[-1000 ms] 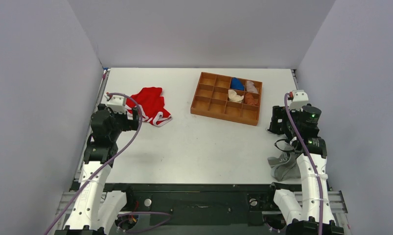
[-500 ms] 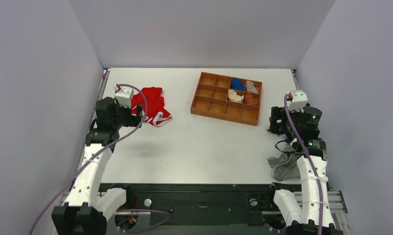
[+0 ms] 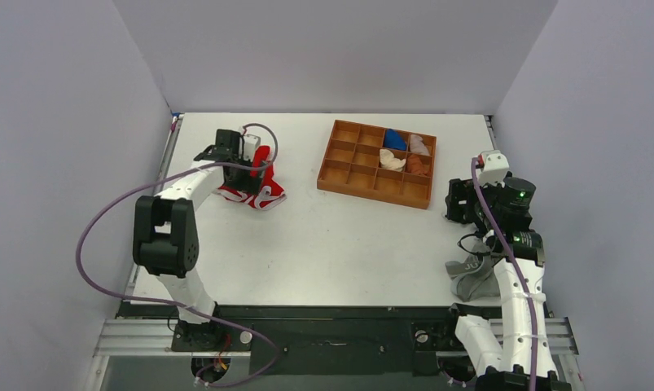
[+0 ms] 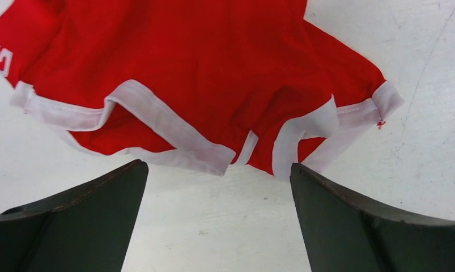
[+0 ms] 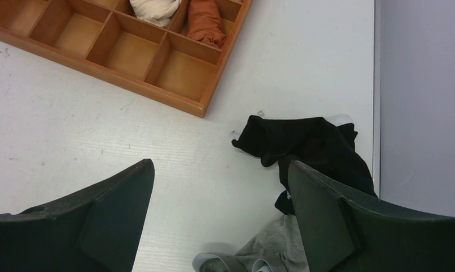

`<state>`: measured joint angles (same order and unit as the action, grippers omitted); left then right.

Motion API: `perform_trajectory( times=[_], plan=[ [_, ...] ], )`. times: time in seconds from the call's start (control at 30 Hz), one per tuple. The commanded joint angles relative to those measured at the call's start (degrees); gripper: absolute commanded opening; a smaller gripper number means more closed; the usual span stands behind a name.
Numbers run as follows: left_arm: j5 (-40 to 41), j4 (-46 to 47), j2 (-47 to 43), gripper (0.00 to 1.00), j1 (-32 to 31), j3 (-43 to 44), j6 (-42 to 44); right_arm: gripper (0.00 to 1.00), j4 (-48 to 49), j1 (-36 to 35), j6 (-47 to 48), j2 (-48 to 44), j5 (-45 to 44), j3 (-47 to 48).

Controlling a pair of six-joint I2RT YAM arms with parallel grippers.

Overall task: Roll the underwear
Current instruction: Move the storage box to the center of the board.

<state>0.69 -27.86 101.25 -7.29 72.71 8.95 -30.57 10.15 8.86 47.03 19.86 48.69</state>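
The red underwear (image 3: 268,192) with white trim lies crumpled on the table at the back left. In the left wrist view the underwear (image 4: 213,68) fills the upper half, its white-edged leg openings facing the camera. My left gripper (image 3: 256,173) hovers over it, open. Its fingertips (image 4: 135,170) stand just short of the near hem, and only bare table lies between them at the left gripper (image 4: 218,170). My right gripper (image 3: 459,202) is open at the right side of the table, and the right gripper (image 5: 220,164) holds nothing.
A wooden divided tray (image 3: 372,194) at the back centre holds several rolled garments in its right compartments; its corner (image 5: 202,110) shows in the right wrist view. A black garment (image 5: 310,147) and a grey garment (image 3: 470,275) lie under the right arm by the right table edge.
My left arm has moved down and to the right, from the left edge of the underwear to above the underwear, its gripper still open. The right arm has stayed in place.
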Motion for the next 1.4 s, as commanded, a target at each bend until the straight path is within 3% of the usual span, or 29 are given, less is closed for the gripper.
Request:
perform_trajectory(
  times=[0.0, 0.4, 0.53, 0.8, 1.03, 1.17, 1.27, 1.37],
  plan=[
    [0.98, -2.40, 1.54, 0.98, -4.42, 4.47, -1.58, 0.83, 0.71, 0.31, 0.80, 0.60, 1.43, 0.27],
    [1.91, -3.00, 6.36, 0.98, -7.65, 7.25, -1.19, 0.83, 0.75, -2.65, 1.08, 7.58, 1.23, 2.13],
    [1.00, -2.92, 6.01, 0.98, -7.66, 6.96, -1.44, 0.81, 2.14, -8.77, 0.57, 16.00, -7.29, 6.66],
    [0.66, -2.93, 2.75, 0.97, -7.87, 5.61, -1.38, 0.68, 5.28, -9.43, -6.24, 43.04, -10.83, 18.84],
    [0.71, -2.68, -0.50, 0.97, -8.39, 4.10, -1.05, 0.59, 1.45, -9.45, -8.17, 55.45, -11.41, 26.84],
    [0.72, -2.52, -1.50, 0.97, -8.53, 3.33, -0.90, 0.44, -2.50, -9.41, -8.48, 61.46, -12.60, 31.36],
    [0.73, -2.45, -1.91, 0.97, -8.53, 3.08, -0.87, 0.22, -3.52, -9.02, -8.76, 64.76, -14.16, 33.58],
    [0.74, -2.37, -2.04, 0.97, -8.53, 2.99, -0.86, 0.08, -3.99, -7.58, -9.56, 66.22, -13.88, 35.32]
  ],
)
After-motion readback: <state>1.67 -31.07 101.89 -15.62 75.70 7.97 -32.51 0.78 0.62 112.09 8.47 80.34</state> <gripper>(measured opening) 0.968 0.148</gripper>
